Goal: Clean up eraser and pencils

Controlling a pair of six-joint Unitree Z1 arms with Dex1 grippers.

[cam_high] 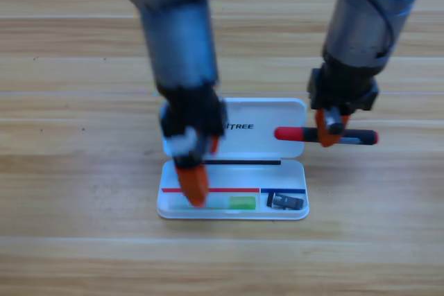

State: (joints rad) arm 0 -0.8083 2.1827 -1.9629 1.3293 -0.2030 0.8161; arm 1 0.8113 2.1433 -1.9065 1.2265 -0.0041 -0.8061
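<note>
An open white case (291, 171) lies at the table's middle. In its lower tray the small dark eraser (285, 202) rests at the right. The light-green pencil (232, 203) lies along the tray's bottom, its left part hidden by my left gripper (194, 192), whose orange jaws point down into the tray's left end. My right gripper (329, 133) hangs just past the case's upper right corner, shut on the red-and-black marker pencil (295, 133), which it holds level with the red end over the lid.
Bare wooden table (76, 171) surrounds the case on every side. Both grey arms come down from the top edge, the left one covering the case's upper left part.
</note>
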